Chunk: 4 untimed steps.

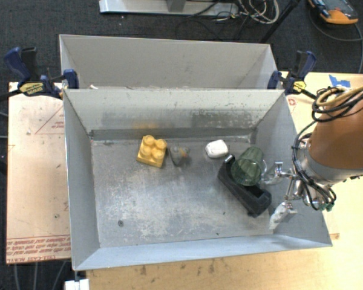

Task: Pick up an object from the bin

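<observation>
Against the right wall of the bin (169, 222), near its front right corner, the hand (281, 193) hangs with its two fingers (282, 212) spread and nothing between them. Nearest to it lie a long black block (247, 192) and a green see-through cup (248, 165) at the block's far end; whether the cup rests on the block or only against it cannot be told. A white lump (216, 148), a small grey piece (180, 154) and a yellow toy brick (152, 151) lie along the back edge, well apart from the hand.

Likely faults:
1. Wall strike. The hand stands so near the sloped right wall that one finger may catch it on descent.
2. End grip. Closing on the block's near end, not its middle, may let it swing or slip.
3. Disturbed cup. Lifting the block may tip or roll the cup.
4. Lost cup. Its smooth round side may squirt from the fingers.
</observation>
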### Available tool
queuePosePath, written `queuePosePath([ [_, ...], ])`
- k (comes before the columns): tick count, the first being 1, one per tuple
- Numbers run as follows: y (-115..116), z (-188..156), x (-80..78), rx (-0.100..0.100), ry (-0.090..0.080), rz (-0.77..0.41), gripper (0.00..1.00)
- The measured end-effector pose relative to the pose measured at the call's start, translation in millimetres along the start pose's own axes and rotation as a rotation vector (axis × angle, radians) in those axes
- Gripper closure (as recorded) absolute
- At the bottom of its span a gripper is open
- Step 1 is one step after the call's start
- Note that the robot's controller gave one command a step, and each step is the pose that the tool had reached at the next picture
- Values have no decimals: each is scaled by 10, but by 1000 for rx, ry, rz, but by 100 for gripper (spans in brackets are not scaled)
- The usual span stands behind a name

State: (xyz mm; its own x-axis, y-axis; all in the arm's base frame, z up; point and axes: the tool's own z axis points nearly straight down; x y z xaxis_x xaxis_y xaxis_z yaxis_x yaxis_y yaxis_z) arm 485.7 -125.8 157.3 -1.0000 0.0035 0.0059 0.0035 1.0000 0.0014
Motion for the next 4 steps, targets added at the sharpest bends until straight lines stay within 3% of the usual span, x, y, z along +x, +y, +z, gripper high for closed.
queuePosePath([
  [1, 6, -32, -17, 1, -6, -3, 0],
  [2, 382, 330, -286, 4, -14, -8, 0],
  [3, 611, 516, -383, 9, -25, -154, 0],
  [4, 372, 556, -551, 10, -26, -331, 0],
])
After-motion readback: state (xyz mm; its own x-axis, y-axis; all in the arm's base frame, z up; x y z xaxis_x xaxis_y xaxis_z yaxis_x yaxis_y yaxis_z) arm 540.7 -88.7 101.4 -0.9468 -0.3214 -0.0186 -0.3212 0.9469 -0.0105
